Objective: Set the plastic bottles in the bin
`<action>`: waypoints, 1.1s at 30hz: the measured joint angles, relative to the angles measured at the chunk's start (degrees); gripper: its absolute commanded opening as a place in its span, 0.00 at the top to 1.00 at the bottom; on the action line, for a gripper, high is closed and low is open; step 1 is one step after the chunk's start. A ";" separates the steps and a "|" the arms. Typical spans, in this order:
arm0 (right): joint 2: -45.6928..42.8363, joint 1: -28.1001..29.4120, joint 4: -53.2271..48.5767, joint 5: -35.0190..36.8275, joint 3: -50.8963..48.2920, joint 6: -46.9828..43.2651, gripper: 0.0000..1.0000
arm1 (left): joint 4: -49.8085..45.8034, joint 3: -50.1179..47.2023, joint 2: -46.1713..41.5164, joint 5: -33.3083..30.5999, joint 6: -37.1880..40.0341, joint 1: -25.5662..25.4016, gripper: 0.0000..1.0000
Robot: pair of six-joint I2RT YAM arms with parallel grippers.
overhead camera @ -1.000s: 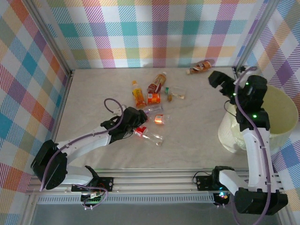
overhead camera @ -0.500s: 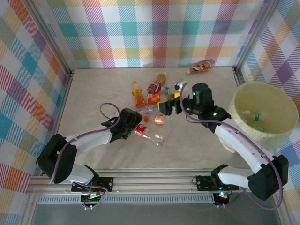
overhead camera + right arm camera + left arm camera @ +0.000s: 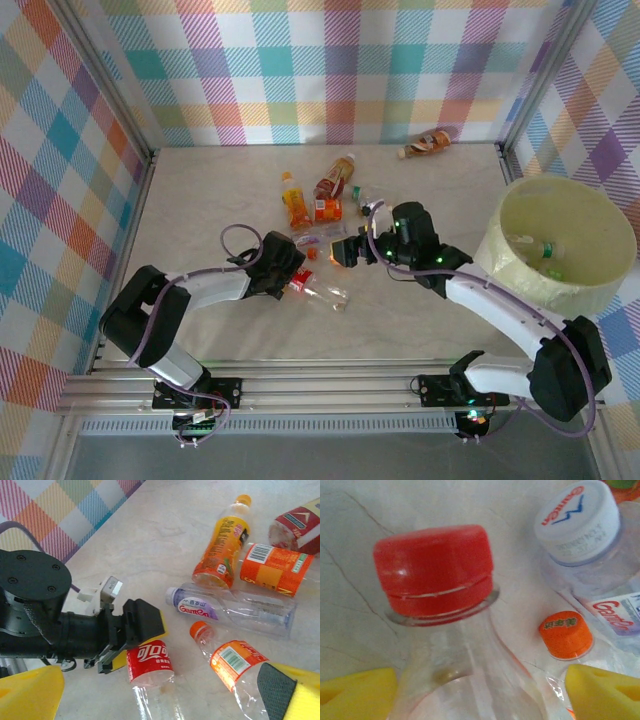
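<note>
Several plastic bottles lie in a pile mid-table. My left gripper has its yellow pads on either side of the shoulder of a clear bottle with a red cap and red cola label. That bottle lies flat on the table. My right gripper hovers open well above the pile, over a clear bottle with an orange cap and label. A white-capped water bottle lies beside it. The cream bin stands at the right with bottles inside.
An orange juice bottle, an orange-labelled bottle and a brown one lie behind the pile. A lone bottle rests by the back wall. Plaid walls close in three sides. The two grippers are close together.
The right arm swung from over the bin leftward and down towards the pile. The left gripper's jaws closed in round the red-capped bottle.
</note>
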 measured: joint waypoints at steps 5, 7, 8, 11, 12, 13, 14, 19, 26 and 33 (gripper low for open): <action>-2.80 0.00 2.67 3.28 -1.31 -0.13 0.00 | -1.22 0.02 0.13 0.00 0.09 0.07 0.39; -3.74 0.00 3.13 4.55 -1.33 -0.35 0.00 | -1.42 0.02 -0.15 -0.04 0.31 0.09 0.42; -4.13 0.00 3.45 5.11 -1.40 -0.52 0.00 | -1.51 0.02 -0.22 -0.13 0.59 0.09 0.43; -4.98 0.00 4.66 6.47 -2.27 -0.92 0.00 | -1.62 0.02 -0.46 -0.17 1.79 0.09 0.45; -5.09 0.00 4.90 6.78 -2.56 -0.94 0.00 | -1.62 0.02 -0.52 -0.15 2.40 0.09 0.46; -5.18 0.00 4.96 7.19 -2.89 -0.98 0.00 | -1.62 0.04 -0.59 -0.07 3.28 0.07 0.47; -5.20 0.00 5.01 7.52 -3.13 -1.07 0.00 | -1.62 0.11 -0.63 0.04 4.15 0.07 0.47; -5.18 0.00 5.01 8.04 -3.52 -1.11 0.00 | 2.29 1.01 -0.59 0.68 7.85 0.02 0.48; -3.78 0.00 4.17 5.88 -3.06 -1.44 0.00 | 7.91 1.20 -2.91 1.73 14.75 -0.48 0.48; 1.42 0.00 -2.97 -0.79 2.97 -3.02 0.00 | 9.14 6.27 -10.64 3.39 27.82 -1.97 0.48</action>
